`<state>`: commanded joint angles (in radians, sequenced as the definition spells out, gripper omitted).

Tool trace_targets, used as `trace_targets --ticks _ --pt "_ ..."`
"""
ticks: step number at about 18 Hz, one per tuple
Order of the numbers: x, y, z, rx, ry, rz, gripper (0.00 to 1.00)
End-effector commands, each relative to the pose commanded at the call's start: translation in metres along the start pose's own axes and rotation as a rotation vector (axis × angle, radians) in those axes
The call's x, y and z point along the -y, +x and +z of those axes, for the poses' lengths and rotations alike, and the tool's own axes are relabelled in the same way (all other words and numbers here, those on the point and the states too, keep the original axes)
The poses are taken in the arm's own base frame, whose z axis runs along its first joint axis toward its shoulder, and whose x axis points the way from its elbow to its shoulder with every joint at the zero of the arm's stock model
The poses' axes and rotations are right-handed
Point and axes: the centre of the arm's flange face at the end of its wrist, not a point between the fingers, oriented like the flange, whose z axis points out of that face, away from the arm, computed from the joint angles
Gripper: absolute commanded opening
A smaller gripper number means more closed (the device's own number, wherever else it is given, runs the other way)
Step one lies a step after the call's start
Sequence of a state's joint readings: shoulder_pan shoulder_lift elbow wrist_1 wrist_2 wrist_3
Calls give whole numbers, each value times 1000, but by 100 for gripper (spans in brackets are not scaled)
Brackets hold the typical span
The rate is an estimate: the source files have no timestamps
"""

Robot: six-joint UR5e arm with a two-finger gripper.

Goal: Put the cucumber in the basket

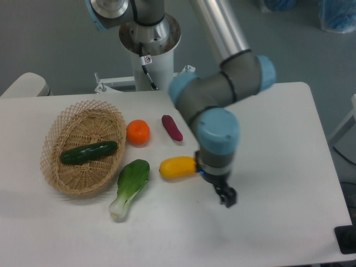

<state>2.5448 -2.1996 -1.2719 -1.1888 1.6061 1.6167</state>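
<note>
Cucumber (89,152) lies inside the basket (55,129), resting across the woven floor; placement judged complete. Gripper (227,196) hangs over bare table (278,139) to the right of the yellow fruit (178,167), well apart from the basket. Risk: the wrist sits just beside the yellow fruit, so a careless sweep towards the basket could knock it, or push the bok choy (130,186), the orange (138,132) or the purple vegetable (172,127). Fingers appear dark, holding nothing visible; whether fully closed cannot be told at this size
</note>
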Motion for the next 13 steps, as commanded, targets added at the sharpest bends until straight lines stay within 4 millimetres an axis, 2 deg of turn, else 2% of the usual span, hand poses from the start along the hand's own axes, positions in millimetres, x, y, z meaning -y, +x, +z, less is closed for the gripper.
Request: trace_targets --ticks 2,7,13 --pt "-17 -11 8 1 3 8 100" --pt "-30 -24 24 1 4 2 100" --pt "-30 -25 27 -1 19 -1 100"
